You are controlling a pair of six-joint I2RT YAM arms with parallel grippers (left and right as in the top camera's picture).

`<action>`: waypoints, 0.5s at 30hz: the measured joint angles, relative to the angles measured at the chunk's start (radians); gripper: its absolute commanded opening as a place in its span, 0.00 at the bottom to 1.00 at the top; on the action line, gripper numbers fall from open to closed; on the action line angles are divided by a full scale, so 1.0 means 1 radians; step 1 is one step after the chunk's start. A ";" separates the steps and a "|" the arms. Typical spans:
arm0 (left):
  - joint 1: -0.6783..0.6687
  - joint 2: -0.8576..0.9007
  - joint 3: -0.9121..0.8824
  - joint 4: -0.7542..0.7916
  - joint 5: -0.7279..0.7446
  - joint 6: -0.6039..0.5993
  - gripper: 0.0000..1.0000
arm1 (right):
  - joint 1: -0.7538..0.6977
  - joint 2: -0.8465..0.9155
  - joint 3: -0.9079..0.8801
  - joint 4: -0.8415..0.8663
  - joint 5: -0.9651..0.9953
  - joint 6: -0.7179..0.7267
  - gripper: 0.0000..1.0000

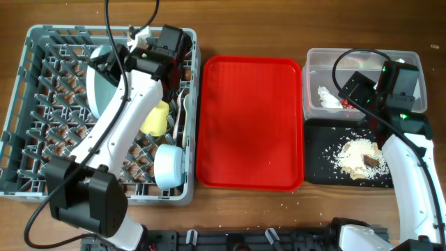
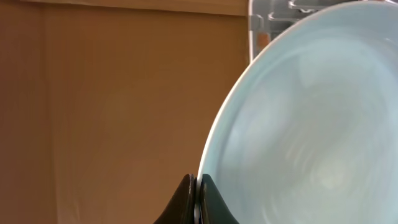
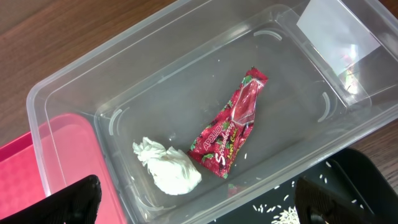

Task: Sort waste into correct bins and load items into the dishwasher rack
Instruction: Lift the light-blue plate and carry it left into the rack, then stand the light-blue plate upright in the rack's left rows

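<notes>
- Step in hand, as I judge it: loading the dishwasher rack point(image 1: 42, 139), the large grey pegged crate filling the left of the overhead view. The waste already looks sorted.
- The left hand point(image 2: 198, 186) has its fingers pressed together on the rim of the light blue plate point(image 2: 298, 124). The plate stands on edge over the upper left part of the rack.
- Whether the plate's lower edge already sits between pegs cannot be told.
- Also in the rack: a yellow cup point(image 1: 157, 118) near the middle, a pale bowl point(image 1: 169, 167) on its side at the lower right, and the white fork and spoon point(image 1: 182, 104) along the right edge.
- The right hand point(image 3: 196, 205) hovers over the clear tub point(image 3: 74, 93) at upper right, fingers spread wide, holding nothing.
- Inside the tub lie the crumpled napkin point(image 3: 168, 168) and the red snack wrapper point(image 3: 233, 124), touching.
- The black tray point(image 1: 320, 139), just below the tub, holds the food scraps point(image 1: 359, 157).
- Next move, I judge: settle the plate upright in a slot between pegs, then release it without tipping it onto the cup.
- A red serving tray point(image 1: 251, 118) lies in the middle.
- The table point(image 1: 251, 209) is brown wood grain, with a few pale crumbs near its lower edge. Only a plain brown wall or panel beyond it shows.
</notes>
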 measured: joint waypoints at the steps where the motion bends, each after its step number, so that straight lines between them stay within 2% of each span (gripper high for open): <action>1: 0.000 0.000 -0.018 0.004 0.006 0.000 0.04 | 0.000 0.000 0.000 0.000 0.000 0.000 1.00; 9: 0.000 0.000 -0.100 0.010 0.135 -0.095 0.04 | 0.000 0.000 0.000 0.000 0.000 0.000 1.00; 10: 0.000 0.000 -0.113 0.010 0.155 -0.114 0.09 | 0.000 0.000 0.000 0.000 0.000 0.000 1.00; 11: 0.000 0.000 -0.122 0.010 0.172 -0.132 0.20 | 0.000 0.000 0.000 0.000 0.000 0.000 1.00; 12: 0.000 0.000 -0.127 0.009 0.186 -0.148 0.36 | 0.000 0.000 0.000 0.000 0.000 0.000 1.00; 13: 0.000 0.000 -0.129 0.008 0.196 -0.164 0.59 | 0.000 0.000 0.000 0.000 0.000 0.000 1.00; 14: 0.000 0.000 -0.129 0.009 0.205 -0.166 0.75 | 0.000 0.000 0.000 0.000 0.000 0.000 1.00; 15: 0.000 0.000 -0.129 0.010 0.215 -0.177 0.95 | 0.000 0.000 0.000 -0.001 0.000 0.000 1.00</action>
